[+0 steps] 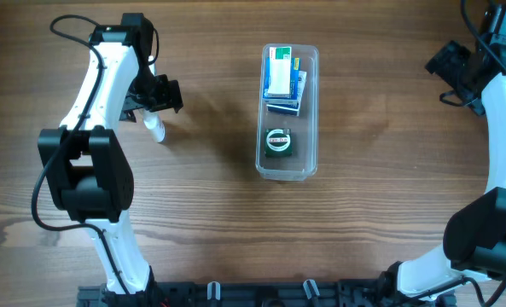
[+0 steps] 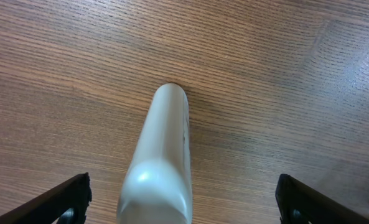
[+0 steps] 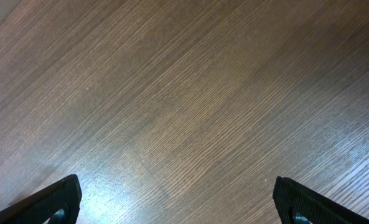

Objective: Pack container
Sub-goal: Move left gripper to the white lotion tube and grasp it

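White tube (image 2: 159,162) flat on counter (image 2: 284,74), between widely spread fingers of left hand (image 2: 184,208), touching neither. Well apart to that hand's right, at counter centre: container (image 1: 312,102), holding boxes (image 1: 282,81) and tape measure (image 1: 277,141). Right hand (image 3: 178,205) spread, empty, far from container.

Your brown wood-grain table (image 3: 190,99) carries a soft sheen over fine, straight grain. The long clear plastic container (image 1: 287,168) looks smooth and glossy. The white cylindrical tube (image 2: 162,149) reads as smooth plastic, faintly shiny at its near end.
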`<state>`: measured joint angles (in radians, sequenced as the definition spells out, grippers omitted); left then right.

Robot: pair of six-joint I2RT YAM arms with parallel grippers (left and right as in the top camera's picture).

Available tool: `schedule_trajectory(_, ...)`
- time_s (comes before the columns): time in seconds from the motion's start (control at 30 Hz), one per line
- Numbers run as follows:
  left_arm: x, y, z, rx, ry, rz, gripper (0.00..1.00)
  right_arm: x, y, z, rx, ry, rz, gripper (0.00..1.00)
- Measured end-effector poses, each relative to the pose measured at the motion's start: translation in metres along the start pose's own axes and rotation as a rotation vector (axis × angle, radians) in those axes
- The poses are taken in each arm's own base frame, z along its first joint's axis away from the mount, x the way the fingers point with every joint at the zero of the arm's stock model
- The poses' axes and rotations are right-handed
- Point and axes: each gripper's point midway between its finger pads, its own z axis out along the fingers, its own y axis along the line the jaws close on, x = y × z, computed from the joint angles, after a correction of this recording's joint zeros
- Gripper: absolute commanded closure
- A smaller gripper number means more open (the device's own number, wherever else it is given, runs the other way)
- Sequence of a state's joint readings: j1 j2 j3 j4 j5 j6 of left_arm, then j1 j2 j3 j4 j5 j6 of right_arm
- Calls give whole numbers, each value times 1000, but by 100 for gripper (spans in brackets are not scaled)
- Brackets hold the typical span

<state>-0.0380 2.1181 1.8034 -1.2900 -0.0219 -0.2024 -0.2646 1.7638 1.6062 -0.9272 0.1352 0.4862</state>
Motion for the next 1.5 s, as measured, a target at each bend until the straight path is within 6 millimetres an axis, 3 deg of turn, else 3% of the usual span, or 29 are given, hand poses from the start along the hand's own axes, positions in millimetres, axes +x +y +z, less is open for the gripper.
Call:
schedule_trajectory(0.07,0,0,0,-3,-1,0,11,0,0,0,0,0,0,0)
schedule_trajectory(0.27,0,1,0,-5,-1,3,28,0,0,0,0,0,0,0)
schedule_trajectory(0.83,3,2,0,-9,10,7,40,0,0,0,0,0,0,0)
schedule_trajectory(1.1,4,2,0,-12,16,3,50,0,0,0,0,0,0,0)
schedule_trajectory(1.33,4,2,0,-11,16,3,51,0,0,0,0,0,0,0)
schedule_trajectory(1.5,4,2,0,-11,16,2,62,0,0,0,0,0,0,0)
